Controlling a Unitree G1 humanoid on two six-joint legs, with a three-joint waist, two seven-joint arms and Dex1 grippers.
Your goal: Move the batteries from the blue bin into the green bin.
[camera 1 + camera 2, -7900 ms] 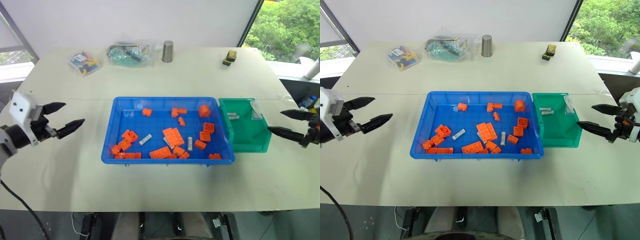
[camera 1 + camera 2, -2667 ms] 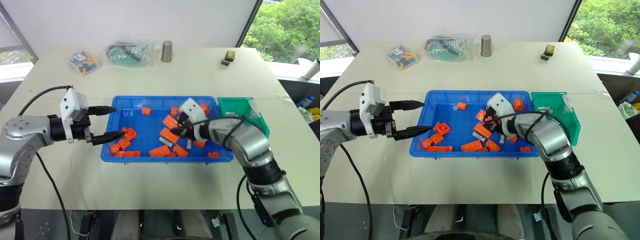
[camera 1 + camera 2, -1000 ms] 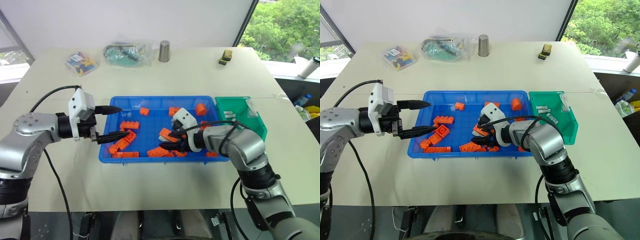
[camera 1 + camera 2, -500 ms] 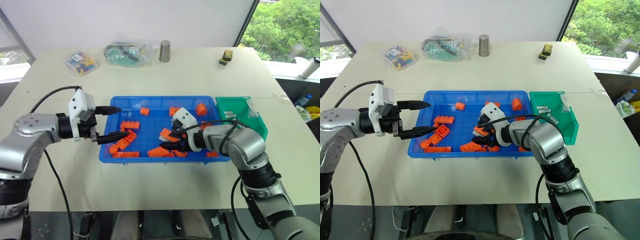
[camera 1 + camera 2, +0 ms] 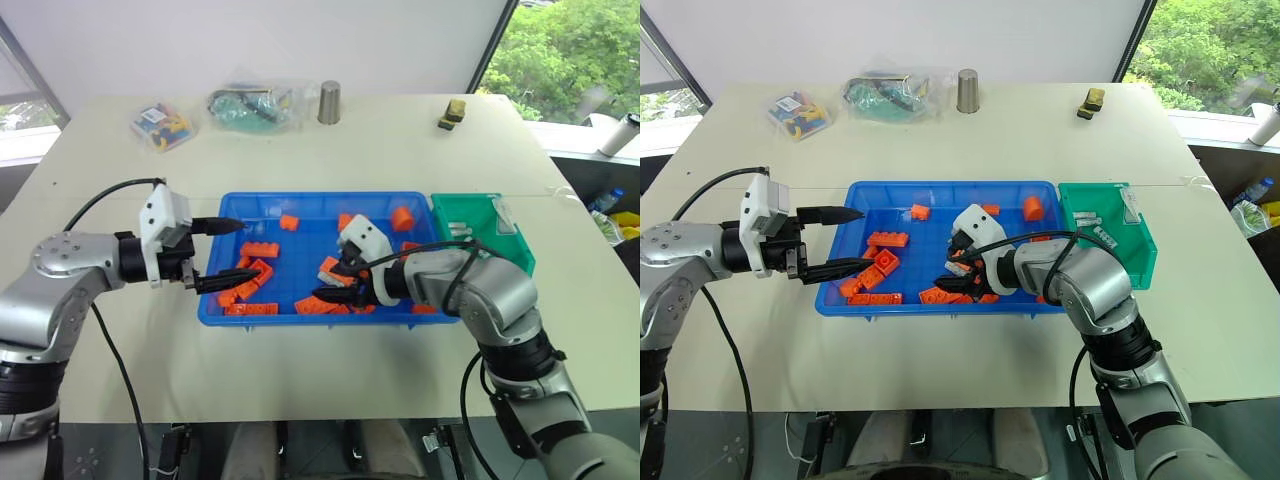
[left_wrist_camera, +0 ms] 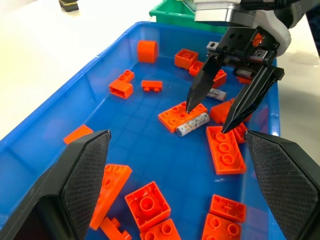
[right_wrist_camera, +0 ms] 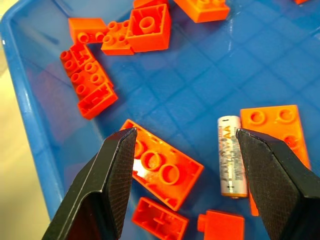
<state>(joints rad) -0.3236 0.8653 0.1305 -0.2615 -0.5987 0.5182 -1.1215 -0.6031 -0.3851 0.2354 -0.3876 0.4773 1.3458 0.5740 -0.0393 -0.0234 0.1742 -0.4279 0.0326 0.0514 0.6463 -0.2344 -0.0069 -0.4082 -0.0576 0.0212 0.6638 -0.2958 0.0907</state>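
In the green bin [image 5: 1118, 252] a few batteries lie; two batteries remain in the blue bin, one by the spread, empty right claw [image 7: 195, 165]; left claw [image 5: 215, 254] spread too

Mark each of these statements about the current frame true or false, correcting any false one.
1. The right gripper is open above a battery in the blue bin. True.
2. That battery is clamped between the right gripper's fingers. False: it lies on the bin floor beside orange bricks, untouched.
3. The left gripper holds an orange brick. False: it is open and holds nothing, at the bin's left edge.
4. The green bin sits against the blue bin's right end. True.
5. The metal cup stands inside the blue bin. False: it stands on the table at the far side.
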